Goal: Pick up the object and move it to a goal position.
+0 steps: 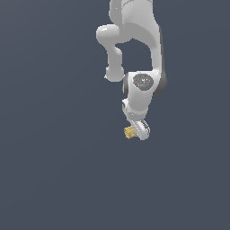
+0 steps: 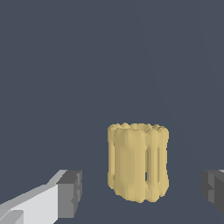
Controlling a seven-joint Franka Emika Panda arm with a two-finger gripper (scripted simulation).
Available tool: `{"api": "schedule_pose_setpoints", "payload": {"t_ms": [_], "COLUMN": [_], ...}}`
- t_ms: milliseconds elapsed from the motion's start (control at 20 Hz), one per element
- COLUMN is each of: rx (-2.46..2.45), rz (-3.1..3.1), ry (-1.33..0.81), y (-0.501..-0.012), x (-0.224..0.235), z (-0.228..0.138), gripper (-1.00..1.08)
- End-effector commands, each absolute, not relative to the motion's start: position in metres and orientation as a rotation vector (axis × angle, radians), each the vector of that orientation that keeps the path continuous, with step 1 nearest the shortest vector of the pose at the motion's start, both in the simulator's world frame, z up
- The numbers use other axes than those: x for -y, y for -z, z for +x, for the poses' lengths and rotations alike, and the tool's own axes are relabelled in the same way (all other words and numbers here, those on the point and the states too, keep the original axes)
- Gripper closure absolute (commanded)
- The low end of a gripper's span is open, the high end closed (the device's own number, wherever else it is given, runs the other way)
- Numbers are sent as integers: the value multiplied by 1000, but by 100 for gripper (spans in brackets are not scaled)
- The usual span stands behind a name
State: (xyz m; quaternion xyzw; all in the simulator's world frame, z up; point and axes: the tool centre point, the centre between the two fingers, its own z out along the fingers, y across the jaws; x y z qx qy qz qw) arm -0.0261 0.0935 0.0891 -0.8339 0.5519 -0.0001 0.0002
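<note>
- Arm (image 1: 134,49) bent down over plain dark ground.
- Gripper (image 2: 142,192) spread wide, pads (image 2: 70,193) flanking object, clear gaps either side.
- Object (image 2: 138,162) between jaws, ungrasped.
- Remaining: close, lift, carry to goal; no goal marker visible.

Object (image 1: 130,132): small tan-yellow piece, blocky, sides bumpy and ridged. Exterior view: sits low in the scene against plain dark grey-blue ground, much smaller than the white arm above it. Wrist view: object (image 2: 138,162) reads as a short upright column with vertical ridges running top to bottom, scalloped upper edge, a dark slit between two ridges low on one side. Stands straight, not tilted. Colour even, no markings.
</note>
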Motion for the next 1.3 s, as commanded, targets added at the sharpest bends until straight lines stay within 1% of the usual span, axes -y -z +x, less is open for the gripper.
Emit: {"api": "schedule_pose_setpoints", "payload": {"t_ms": [0,400,650,700,1250], "rx": [-1735,-1740,-1740,-1740,-1740], "rz": [-2619,-2616,-2616,-2616,-2615], "ry": [0,0,0,0,1], "y": [-84,-48,-40,-40,-41], "x": [-93,-93,-93,-93,-93], "z": [-26,-28,-27,-27,-26], "gripper": [-92,-92,-92,108,108]}}
